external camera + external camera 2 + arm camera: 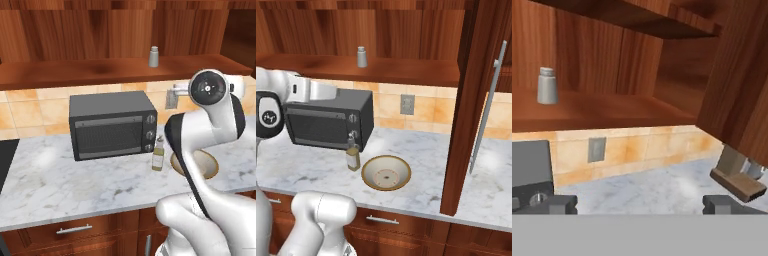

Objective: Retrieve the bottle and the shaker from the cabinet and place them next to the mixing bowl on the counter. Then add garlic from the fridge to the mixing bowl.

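The grey shaker [153,56] [361,57] [547,86] stands upright on the shelf board [100,70] of the open wooden cabinet [406,30]. The bottle [158,155] [353,154] stands on the marble counter [75,185] [421,150], just left of the tan mixing bowl [386,172] [207,165]. My arm partly covers the bowl in the left base view. My gripper [642,204] is open with nothing between its fingertips [557,204]. It hovers above the counter, facing the backsplash, with the shaker higher up and to its left.
A dark microwave [112,124] [331,120] [529,170] sits on the counter left of the bottle. The open cabinet door [471,100] [737,100] with its long metal handle [488,110] hangs at the right. A wall outlet [407,104] [596,149] is on the tiles.
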Tool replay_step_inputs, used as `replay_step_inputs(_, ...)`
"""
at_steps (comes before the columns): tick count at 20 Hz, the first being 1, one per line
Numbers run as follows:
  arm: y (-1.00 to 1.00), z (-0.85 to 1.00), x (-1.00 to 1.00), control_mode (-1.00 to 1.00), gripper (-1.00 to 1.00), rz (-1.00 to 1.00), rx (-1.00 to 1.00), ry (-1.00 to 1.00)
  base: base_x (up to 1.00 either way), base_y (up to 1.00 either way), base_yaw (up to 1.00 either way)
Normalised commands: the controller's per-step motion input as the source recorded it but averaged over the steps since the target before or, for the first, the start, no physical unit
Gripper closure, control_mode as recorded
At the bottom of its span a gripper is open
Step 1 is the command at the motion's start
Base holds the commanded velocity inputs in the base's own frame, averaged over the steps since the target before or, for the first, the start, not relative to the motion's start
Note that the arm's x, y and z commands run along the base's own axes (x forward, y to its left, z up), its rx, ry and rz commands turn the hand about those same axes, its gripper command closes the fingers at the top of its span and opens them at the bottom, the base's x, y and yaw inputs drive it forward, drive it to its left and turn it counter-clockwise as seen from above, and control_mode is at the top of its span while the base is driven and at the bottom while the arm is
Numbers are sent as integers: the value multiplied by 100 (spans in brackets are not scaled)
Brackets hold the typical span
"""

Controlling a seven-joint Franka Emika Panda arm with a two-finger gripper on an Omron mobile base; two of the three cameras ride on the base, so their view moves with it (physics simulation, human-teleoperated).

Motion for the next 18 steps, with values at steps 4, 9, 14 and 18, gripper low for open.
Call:
replay_step_inputs(4,0,1,20,-100,-100,13,0,0,0,0,0)
replay_step_inputs(9,1,4,40,-100,-100,13,3,0,0,0,0)
replay_step_inputs(14,5,18,46,-100,-100,17,8,-12,0,0,0)
replay_step_inputs(18,13,24,43,-100,-100,19,7,0,0,0,0)
